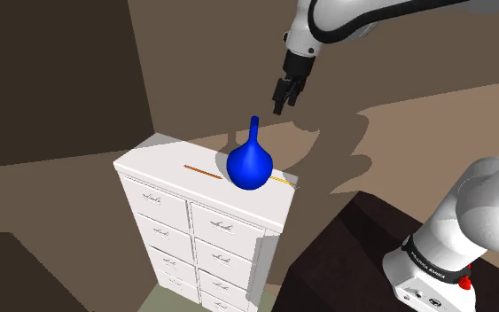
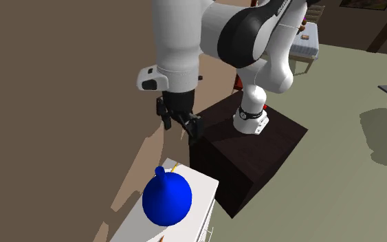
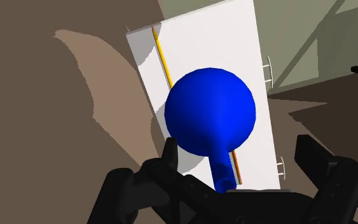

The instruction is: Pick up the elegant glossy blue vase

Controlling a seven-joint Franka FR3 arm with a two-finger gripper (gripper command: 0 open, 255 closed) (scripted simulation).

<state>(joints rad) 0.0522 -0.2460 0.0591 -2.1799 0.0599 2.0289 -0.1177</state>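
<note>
— claw point(image 3: 237, 145) fingers, how do they stand?
— wide apart, gripping nothing.
— and the blue vase point(image 3: 210, 111)?
— upright on top of the white chest of drawers point(image 1: 205, 222), beside a thin orange stick point(image 1: 199, 168). it sits below the claw, clear of it, with its narrow neck pointing up.

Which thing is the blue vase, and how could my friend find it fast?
Look for the white chest of drawers. On its flat top stands the blue vase, and a thin orange stick lies flat on the same top. The vase is bright blue, round like a ball, with a skinny neck pointing up.
</note>
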